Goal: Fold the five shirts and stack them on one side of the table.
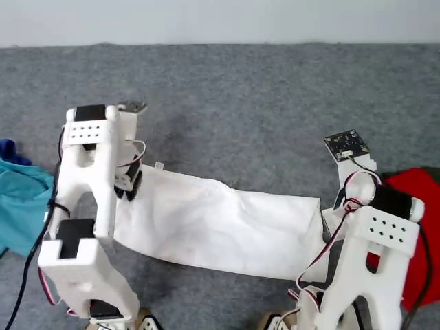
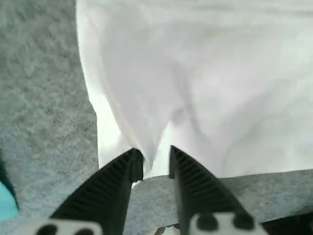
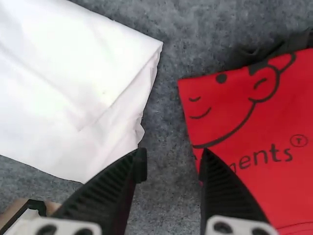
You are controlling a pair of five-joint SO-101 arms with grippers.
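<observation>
Far left, a teal shirt (image 1: 20, 199) is bunched at the table (image 1: 261, 103) edge, with a bit of blue cloth (image 1: 7, 148) just behind it. Both sit well apart from the white shirt (image 1: 220, 223).

Next comes the left claw (image 2: 154, 159), at the left end of the white shirt. It's squeezed down narrow, with the shirt's edge puckered up by the left tip, but it isn't pinching the fabric. From above, that arm covers part of the shirt's left end.

The white shirt lies mid-table, folded into one long strip. Its long axis runs left to right, and the right end slants a little closer to the arm bases. One small tag pokes out at the far left corner.

The right claw (image 3: 168, 161) hangs over bare grey table in the gap between the white shirt's right end and the red shirt (image 3: 244, 112). It's partly open, gripping nothing. From above, only that arm's wires cross the white shirt's right end.

The red shirt lies flat at the right edge, print up, and some dark cloth (image 3: 259, 49) peeks out behind it.
</observation>
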